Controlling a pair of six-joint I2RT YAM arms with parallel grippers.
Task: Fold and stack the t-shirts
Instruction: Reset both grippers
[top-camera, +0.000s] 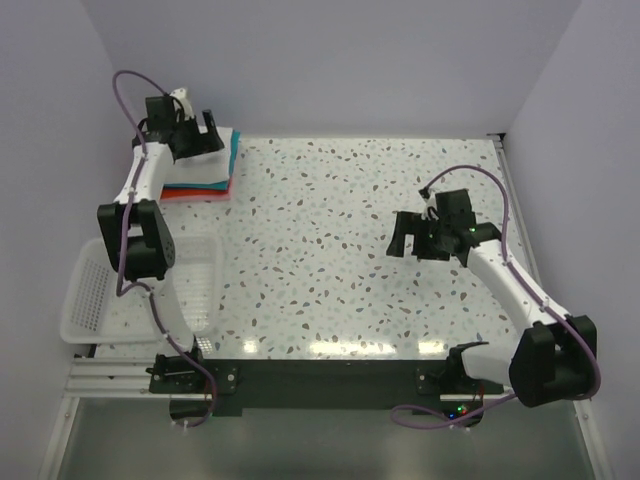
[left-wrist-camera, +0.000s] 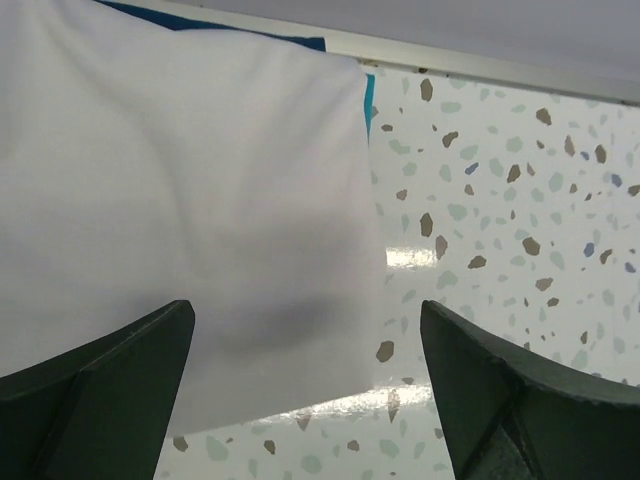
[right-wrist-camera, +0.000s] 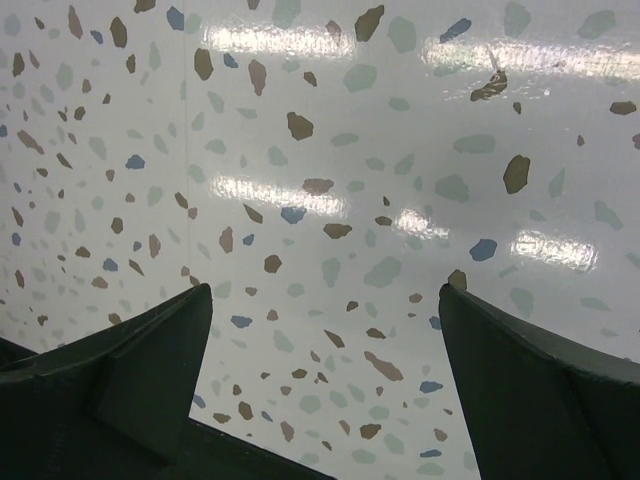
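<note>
The speckled table (top-camera: 340, 260) fills most of the top view. A white mesh basket (top-camera: 85, 300) sits at the table's near left corner. At the table's far left corner the t-shirts lie in one folded stack. The white t-shirt (left-wrist-camera: 180, 200) is on top, the teal t-shirt (top-camera: 234, 150) shows at its right edge and the red-orange t-shirt (top-camera: 198, 190) at its near edge. The left gripper (left-wrist-camera: 305, 330) hangs over the stack, jaws wide, holding nothing. The right gripper (right-wrist-camera: 325, 300) hovers over the table's right half, jaws wide and empty.
</note>
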